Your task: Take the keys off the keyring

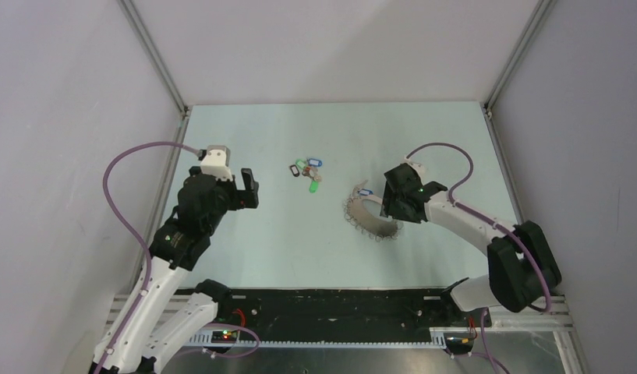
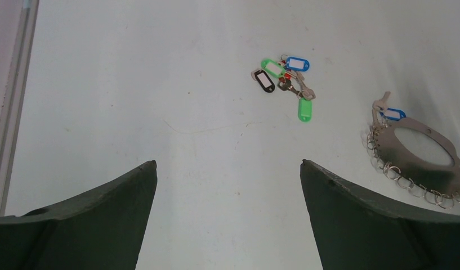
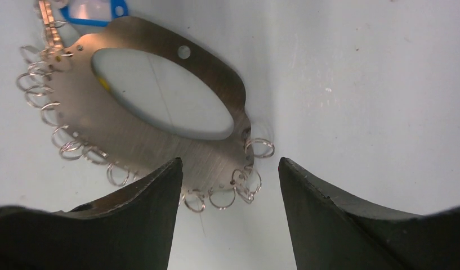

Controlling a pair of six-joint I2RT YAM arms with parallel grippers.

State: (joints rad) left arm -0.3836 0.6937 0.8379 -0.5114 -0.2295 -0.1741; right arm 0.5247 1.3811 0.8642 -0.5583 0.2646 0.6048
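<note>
The keyring [image 3: 103,126] is a flat tan-grey metal loop fringed with small silvery rings, lying on the table right of centre [image 1: 369,220] [image 2: 437,175]. One key with a blue tag [image 3: 95,11] [image 2: 392,114] hangs at its far edge. My right gripper [image 3: 230,163] [image 1: 393,204] is low over the loop's near rim, which lies between its parted fingers, and its jaws are open. Several loose keys [image 1: 307,173] [image 2: 284,79] with green, blue, black and red tags lie clustered further left. My left gripper [image 2: 228,164] [image 1: 249,189] hovers wide open, holding nothing.
Metal frame rails [image 1: 155,58] run along the table's left and right sides, with white walls behind. A black strip [image 1: 338,308] crosses the near edge between the arm bases.
</note>
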